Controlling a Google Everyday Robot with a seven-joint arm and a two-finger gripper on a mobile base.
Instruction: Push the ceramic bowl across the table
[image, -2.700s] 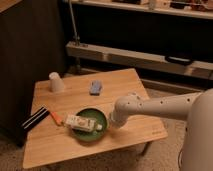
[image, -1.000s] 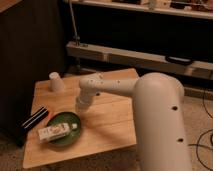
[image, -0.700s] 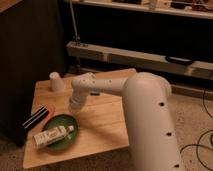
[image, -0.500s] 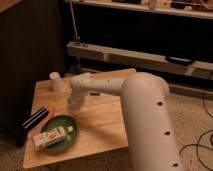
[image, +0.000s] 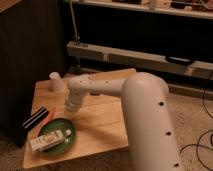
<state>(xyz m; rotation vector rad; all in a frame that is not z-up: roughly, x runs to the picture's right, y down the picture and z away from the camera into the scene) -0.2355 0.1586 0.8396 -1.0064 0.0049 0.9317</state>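
While the tool (image: 69, 111) hangs nearby, the glossy green ceramic bowl (image: 64, 134) holds a carton (image: 47, 140).

Dim warm light, dark backdrop (image: 30, 50), gripper (image: 70, 108) shadowed over table (image: 102, 122)

Green ceramic bowl (image: 56, 135) upright, table (image: 102, 125) front-left, gripper (image: 69, 111) beside

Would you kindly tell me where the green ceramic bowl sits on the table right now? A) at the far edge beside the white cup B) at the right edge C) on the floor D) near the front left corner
D: the ceramic bowl, holding a small carton, sits near the table's front left corner, just below the claw.
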